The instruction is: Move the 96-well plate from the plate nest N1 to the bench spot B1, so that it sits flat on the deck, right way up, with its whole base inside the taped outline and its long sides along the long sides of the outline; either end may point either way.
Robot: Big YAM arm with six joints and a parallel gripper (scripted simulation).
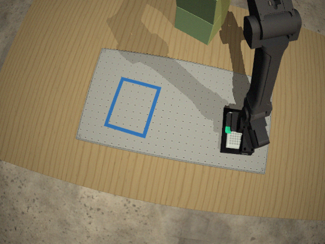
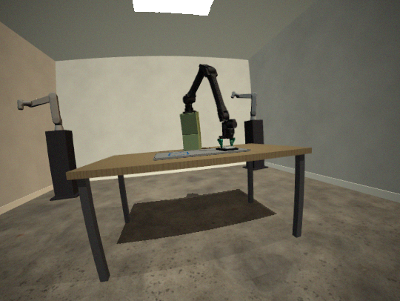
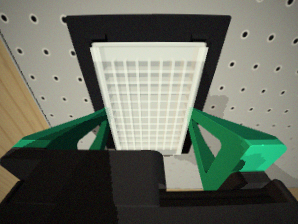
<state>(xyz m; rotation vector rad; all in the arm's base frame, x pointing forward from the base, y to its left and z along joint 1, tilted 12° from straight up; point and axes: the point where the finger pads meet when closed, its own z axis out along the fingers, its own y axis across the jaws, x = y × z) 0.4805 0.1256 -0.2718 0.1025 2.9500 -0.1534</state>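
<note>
The white 96-well plate sits right way up in the black plate nest N1 at the right end of the grey deck; it also shows in the overhead view. My gripper is down over the plate's near end, its green fingers pressed against the plate's two long sides, shut on the plate. In the overhead view the arm hides most of the nest, and one green finger shows at the plate's left side. The blue taped outline B1 lies on the left part of the deck, with nothing inside it.
The perforated grey deck lies on a wooden table. A green block, the arm's base, stands behind the deck. The deck's right edge is close to the nest. In the side view, two other arms on black pedestals stand off the table.
</note>
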